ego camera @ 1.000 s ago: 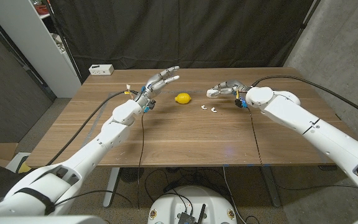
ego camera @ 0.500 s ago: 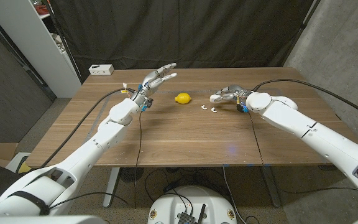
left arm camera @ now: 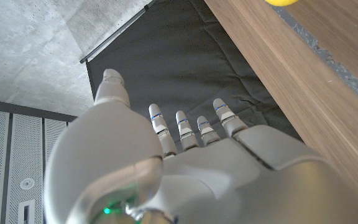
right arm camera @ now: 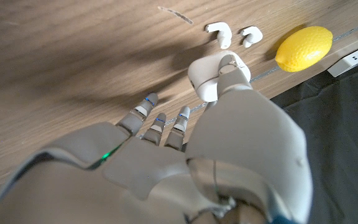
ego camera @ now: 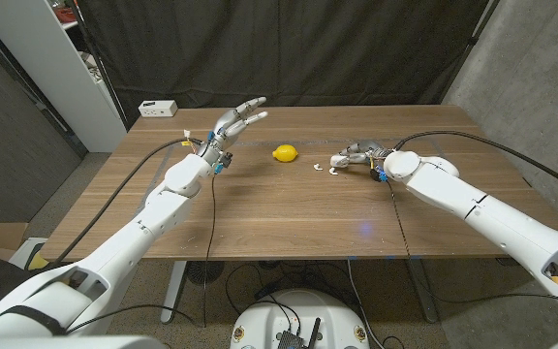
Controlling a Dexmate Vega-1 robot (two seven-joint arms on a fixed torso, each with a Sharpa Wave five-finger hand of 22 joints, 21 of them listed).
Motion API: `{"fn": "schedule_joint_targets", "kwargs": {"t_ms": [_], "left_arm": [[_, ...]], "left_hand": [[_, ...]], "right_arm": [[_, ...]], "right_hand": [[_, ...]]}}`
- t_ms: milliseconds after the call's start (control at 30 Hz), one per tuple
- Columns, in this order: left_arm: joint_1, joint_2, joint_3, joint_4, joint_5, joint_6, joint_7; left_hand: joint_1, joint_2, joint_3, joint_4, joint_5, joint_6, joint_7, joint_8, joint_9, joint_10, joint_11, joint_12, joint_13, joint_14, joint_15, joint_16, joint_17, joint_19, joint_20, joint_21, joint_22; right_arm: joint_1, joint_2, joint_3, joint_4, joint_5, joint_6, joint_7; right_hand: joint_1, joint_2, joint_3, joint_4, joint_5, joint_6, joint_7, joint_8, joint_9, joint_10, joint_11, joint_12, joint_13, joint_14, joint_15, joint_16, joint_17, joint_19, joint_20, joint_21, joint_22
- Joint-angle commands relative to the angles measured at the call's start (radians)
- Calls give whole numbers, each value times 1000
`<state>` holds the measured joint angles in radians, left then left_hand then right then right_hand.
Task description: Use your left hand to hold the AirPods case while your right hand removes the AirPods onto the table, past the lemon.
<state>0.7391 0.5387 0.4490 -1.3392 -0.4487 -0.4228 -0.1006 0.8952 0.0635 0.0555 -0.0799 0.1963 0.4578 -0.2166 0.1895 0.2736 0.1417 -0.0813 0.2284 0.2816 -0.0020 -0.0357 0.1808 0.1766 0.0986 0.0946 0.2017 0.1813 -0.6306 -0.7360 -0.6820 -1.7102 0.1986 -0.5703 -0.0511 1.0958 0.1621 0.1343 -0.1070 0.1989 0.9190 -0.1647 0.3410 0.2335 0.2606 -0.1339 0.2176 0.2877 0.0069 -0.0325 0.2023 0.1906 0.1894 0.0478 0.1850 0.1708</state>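
- The tabletop is brown wood grain; two black cables cross its near part, one running to each wrist.
- The right hand is low over the right part of the tabletop. In the right wrist view the thumb lies on a small white rounded case and the other fingers curl beneath; it appears to grip the case, though whether the lid is open cannot be told.
- There are two AirPods, white and glossy with short stems, lying loose on the wood just left of the right hand, side by side and not quite touching. In the right wrist view they sit above the case, left of the lemon.
- There is one lemon, plain yellow and oval, lying left of the AirPods near the middle of the tabletop, apart from both hands.
- The left hand is raised above the far left part of the tabletop, its fingers spread and straight, holding nothing.
- A white power strip lies at the far left corner; no writing on it can be read.
- Behind the tabletop hangs a dark curtain.
- No brand or label is readable on the case, the AirPods or the lemon.
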Motion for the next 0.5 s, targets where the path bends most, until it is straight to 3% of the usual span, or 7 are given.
{"fn": "schedule_joint_targets", "kwargs": {"t_ms": [33,233,500], "left_arm": [[22,9,-16,-12,-8,15,30],[22,8,-13,-10,-9,16,28],[20,8,-12,-9,-10,16,26]], "left_hand": [[2,10,4,-3,4,14,0,10,-3,7,2,4,-1,-1,-17,5,2,5,3,1,3],[0,11,4,-4,2,17,0,9,-9,7,0,4,-3,0,-19,5,1,5,1,1,3],[-3,13,3,-5,0,18,1,7,-19,7,0,4,-8,0,-18,5,1,4,4,1,3]], "right_arm": [[9,24,-9,71,-2,19,5],[11,22,-11,73,-4,10,9],[13,21,-14,74,0,-9,15]], "right_hand": [[-21,9,11,19,-8,29,-5,34,235,-2,-7,-2,-1,9,-85,9,3,-2,-4,5,1],[-29,14,13,24,-9,21,-19,23,228,-3,-8,-2,-2,11,-88,11,4,-4,-6,5,1],[-27,18,22,22,-11,-20,-34,-9,213,-6,-9,-2,-3,9,-88,13,5,-4,-4,6,1]]}}
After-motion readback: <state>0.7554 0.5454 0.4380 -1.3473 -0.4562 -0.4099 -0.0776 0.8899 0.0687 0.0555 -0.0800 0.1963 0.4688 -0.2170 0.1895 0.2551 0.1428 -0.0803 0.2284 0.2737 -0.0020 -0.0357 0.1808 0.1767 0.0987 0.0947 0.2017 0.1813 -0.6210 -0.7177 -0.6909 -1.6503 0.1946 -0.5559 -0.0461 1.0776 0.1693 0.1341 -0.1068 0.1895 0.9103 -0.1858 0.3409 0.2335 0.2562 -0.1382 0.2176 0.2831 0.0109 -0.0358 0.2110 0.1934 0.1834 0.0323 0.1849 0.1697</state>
